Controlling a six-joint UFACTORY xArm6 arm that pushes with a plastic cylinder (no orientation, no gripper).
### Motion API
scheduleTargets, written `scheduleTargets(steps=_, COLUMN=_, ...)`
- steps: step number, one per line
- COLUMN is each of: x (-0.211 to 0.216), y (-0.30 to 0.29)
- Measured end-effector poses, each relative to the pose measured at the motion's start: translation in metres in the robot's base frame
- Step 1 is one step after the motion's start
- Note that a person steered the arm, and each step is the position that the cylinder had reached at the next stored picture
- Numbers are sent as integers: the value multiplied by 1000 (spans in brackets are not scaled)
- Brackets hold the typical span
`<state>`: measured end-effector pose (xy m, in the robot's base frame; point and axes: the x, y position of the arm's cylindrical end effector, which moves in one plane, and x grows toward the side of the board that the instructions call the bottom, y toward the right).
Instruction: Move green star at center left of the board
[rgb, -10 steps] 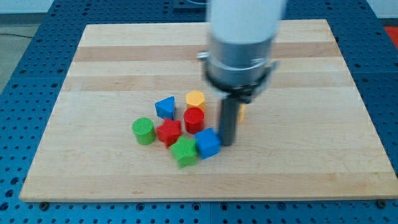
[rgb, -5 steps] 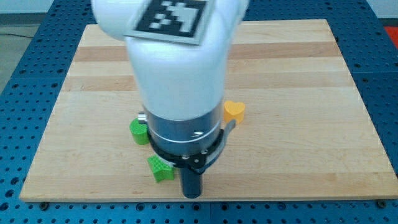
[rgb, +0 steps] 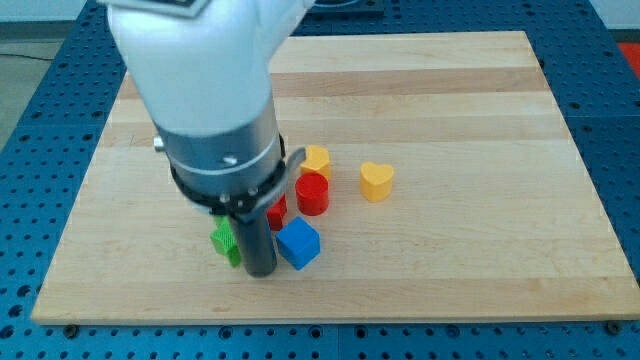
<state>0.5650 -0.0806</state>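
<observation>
1. Camera view: pale wooden table (rgb: 480, 90) on a blue perforated base (rgb: 610, 40), with a white-and-grey arm housing (rgb: 205, 90) filling the view's upper left.
2. Dark rod ending in my tip (rgb: 260, 271), planted near the view's bottom edge; no hand fitted, so nothing clasped.
3. Green star block (rgb: 226, 241), mostly hidden, touching the rod's left side, left of centre and low.
4. Blue cube (rgb: 298, 244) just right of my tip.
5. Red cylinder (rgb: 312, 193) above the cube, orange-yellow block (rgb: 317, 159) behind it, another red block (rgb: 277, 211) peeking beside the rod.
6. Yellow heart block (rgb: 376, 181) well apart, toward the view's right.
</observation>
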Motion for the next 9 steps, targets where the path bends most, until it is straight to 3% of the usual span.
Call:
scheduleTargets(steps=2, x=-29, y=21)
scheduleTargets(steps=3, x=-11, y=-16)
scheduleTargets(steps=4, x=-32, y=-96)
scheduleTargets(steps=5, x=-65, y=-117)
scheduleTargets(steps=6, x=-19, y=-67)
scheduleTargets(steps=7, x=36, y=-80)
scheduleTargets(steps=8, x=-17, y=-143)
scheduleTargets(steps=9, x=-79, y=-150)
